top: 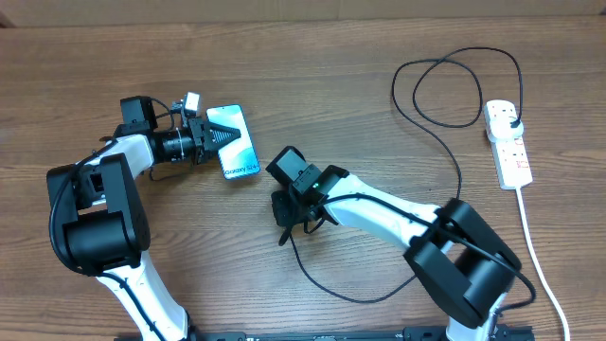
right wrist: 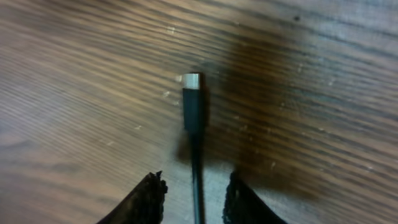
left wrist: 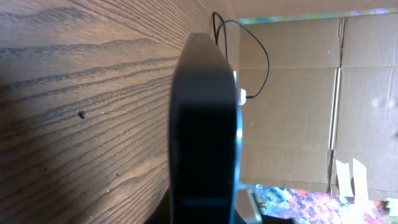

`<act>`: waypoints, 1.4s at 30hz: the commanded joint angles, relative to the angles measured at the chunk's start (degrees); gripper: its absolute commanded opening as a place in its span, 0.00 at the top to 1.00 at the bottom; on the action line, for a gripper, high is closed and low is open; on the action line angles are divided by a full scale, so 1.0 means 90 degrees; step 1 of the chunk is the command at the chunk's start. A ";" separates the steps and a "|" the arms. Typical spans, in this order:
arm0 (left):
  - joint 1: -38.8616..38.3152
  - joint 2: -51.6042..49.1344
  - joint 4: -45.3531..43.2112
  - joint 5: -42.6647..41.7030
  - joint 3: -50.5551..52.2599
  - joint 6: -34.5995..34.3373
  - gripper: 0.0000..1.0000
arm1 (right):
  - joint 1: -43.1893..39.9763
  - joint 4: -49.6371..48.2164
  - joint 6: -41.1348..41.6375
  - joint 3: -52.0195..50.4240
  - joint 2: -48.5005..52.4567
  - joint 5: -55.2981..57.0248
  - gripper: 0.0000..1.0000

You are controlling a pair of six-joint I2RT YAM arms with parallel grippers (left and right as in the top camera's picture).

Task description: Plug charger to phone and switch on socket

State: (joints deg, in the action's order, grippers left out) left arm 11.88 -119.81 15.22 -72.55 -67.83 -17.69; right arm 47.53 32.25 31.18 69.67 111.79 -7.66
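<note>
The phone (top: 239, 144), its cyan screen lit, is at the left of the table. My left gripper (top: 210, 134) is shut on its left long side, and in the left wrist view the phone (left wrist: 205, 124) appears edge-on as a dark slab. The charger's black cable (top: 395, 90) runs from its plug (top: 511, 120) in the white socket (top: 512, 156) across to my right gripper (top: 289, 220). The connector tip (right wrist: 191, 81) lies on the wood. The cable runs back between the open right gripper (right wrist: 194, 200) fingers (right wrist: 148, 200), with a gap on each side.
A thick white cord (top: 535, 256) leads from the socket toward the front right edge. The black cable loops wide over the right half of the table. Cardboard boxes (left wrist: 298, 93) stand beyond the far table edge.
</note>
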 commanded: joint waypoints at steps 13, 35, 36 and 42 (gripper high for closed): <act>-0.0024 0.0206 -0.0007 -0.0151 -0.0010 -0.0041 0.96 | 0.0444 0.0595 -0.0073 0.0279 0.0369 0.0882 0.96; -0.0024 0.0206 -0.0005 -0.0153 -0.0010 -0.0041 0.96 | -0.0034 0.4121 -0.0408 0.1545 0.0369 0.1001 0.93; -0.0024 0.0206 -0.0005 -0.0153 -0.0010 -0.0041 0.96 | -0.0034 0.4119 -0.0406 0.1545 0.0369 0.1003 0.87; -0.0024 0.0206 -0.0002 -0.0155 -0.0010 -0.0041 0.96 | -0.0136 0.3772 -0.0457 0.1545 0.0369 0.1005 0.74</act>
State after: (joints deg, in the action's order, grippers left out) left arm 11.88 -119.81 15.25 -72.12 -67.83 -17.69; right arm 46.92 67.02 27.44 83.99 115.26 1.50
